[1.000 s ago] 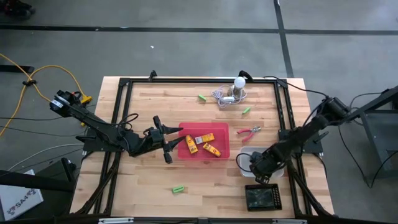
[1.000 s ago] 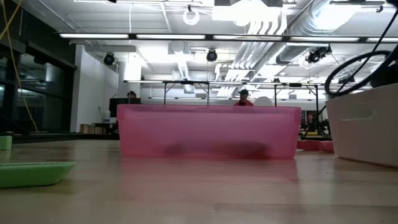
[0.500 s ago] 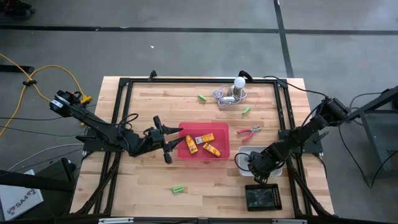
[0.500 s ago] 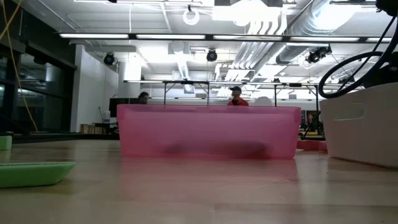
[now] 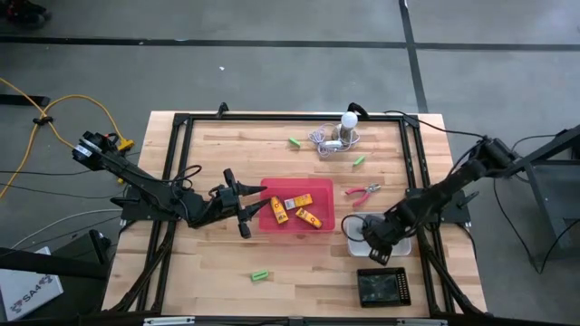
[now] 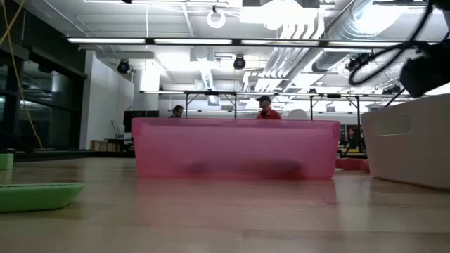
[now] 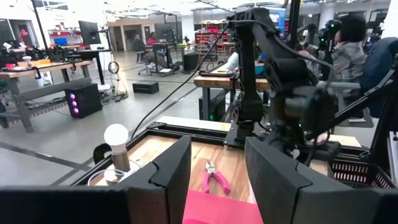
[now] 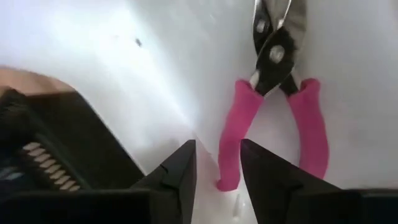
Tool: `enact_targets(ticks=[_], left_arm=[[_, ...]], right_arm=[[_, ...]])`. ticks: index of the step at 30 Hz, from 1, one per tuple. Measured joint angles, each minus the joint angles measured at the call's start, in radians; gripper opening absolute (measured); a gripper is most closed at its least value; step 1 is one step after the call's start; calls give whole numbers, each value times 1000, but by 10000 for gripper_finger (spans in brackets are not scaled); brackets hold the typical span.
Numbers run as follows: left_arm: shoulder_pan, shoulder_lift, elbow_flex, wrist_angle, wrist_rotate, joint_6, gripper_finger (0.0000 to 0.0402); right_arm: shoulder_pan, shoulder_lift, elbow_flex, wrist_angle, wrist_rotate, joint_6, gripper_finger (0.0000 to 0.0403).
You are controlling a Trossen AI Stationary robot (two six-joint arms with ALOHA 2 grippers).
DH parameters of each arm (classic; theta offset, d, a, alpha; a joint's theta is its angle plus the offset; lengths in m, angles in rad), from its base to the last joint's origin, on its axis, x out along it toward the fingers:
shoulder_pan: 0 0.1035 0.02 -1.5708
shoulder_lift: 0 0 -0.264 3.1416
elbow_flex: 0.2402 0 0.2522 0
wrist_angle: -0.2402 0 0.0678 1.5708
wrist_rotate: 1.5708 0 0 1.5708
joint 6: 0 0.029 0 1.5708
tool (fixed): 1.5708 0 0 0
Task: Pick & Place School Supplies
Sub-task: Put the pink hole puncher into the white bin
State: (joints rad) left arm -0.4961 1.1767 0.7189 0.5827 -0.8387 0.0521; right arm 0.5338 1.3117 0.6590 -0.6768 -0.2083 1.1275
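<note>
Pink-handled pliers [image 8: 273, 106] lie flat on the floor of the white tray [image 5: 357, 242]. My right gripper [image 8: 217, 165] hangs open just above them, pointing steeply down, a finger on either side of one handle's free end; no touch shows. A second pair of pink pliers [image 5: 364, 192] lies on the table right of the pink tray [image 5: 317, 195], which holds yellow-orange blocks [image 5: 299, 210]. Green sticks [image 5: 261, 274] [image 5: 359, 160] [image 5: 294, 142] lie loose on the table. My left gripper [image 7: 217, 177] waits open and level high above the pink tray's left rim.
A black tray [image 5: 382, 286] stands near the front edge, just in front of the white one. A white bulb with grey cord [image 5: 344, 127] lies at the far middle. A black frame runs around the tabletop. People sit in the room beyond.
My right gripper has risen a little over the white tray and drifted toward the table's middle. My left arm has kept still.
</note>
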Motion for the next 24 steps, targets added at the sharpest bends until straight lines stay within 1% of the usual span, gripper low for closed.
enact_targets(ticks=[6,10,12,15,19,22,24], left_arm=[[0,0,0,0,1,0,148],[0,0,0,0,2,0,148],[0,0,0,0,2,0,148],[0,0,0,-3,2,1,148],[0,0,0,-15,2,4,148],[0,0,0,-37,1,3,148],[0,0,0,-50,1,-5,148]], right_arm=[[-63,-103,0,-35,0,-28,113],[-106,-160,0,-20,-3,-68,113],[-132,-189,0,-2,-3,-85,113],[-175,-237,0,70,0,-118,113],[-247,-290,1,193,23,-196,113],[-304,-313,1,230,49,-297,113],[-342,-320,2,214,78,-360,113]])
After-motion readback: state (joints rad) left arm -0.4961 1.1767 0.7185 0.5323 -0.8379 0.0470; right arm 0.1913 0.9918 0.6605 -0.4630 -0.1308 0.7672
